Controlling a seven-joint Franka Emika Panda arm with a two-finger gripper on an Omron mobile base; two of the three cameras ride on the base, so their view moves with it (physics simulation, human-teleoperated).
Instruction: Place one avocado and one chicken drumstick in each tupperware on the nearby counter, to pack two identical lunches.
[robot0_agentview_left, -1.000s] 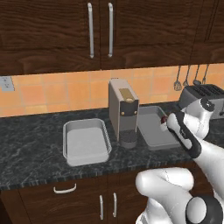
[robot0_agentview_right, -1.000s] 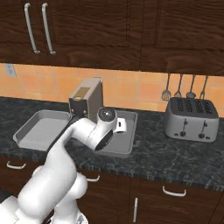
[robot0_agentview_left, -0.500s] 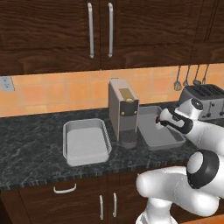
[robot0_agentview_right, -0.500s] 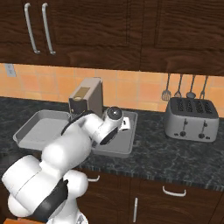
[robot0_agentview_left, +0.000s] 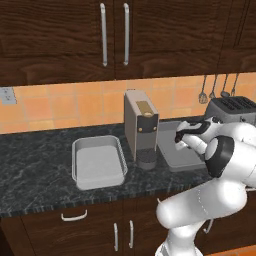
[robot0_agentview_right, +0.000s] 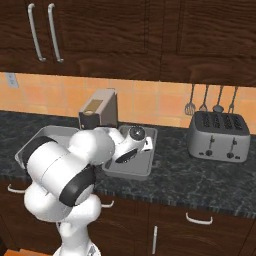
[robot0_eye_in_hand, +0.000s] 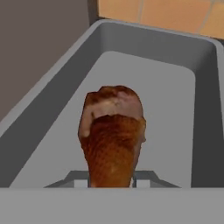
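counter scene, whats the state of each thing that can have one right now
end effector: shut on the chicken drumstick, over the right tupperware
chicken drumstick: held, above the tray floor
right tupperware: nothing lying in it yet
left tupperware: empty, flat on the counter
coffee machine: upright between the two trays
toaster: slots empty
upper cabinet doors: closed

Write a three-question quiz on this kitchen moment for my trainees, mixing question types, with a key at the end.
1. True or false: the gripper holds a chicken drumstick.
2. The drumstick hangs over: A) the right tupperware B) the toaster C) the counter
3. Fill in: the left tupperware lies left of the tall grey ____.

Key: 1 true; 2 A; 3 appliance.
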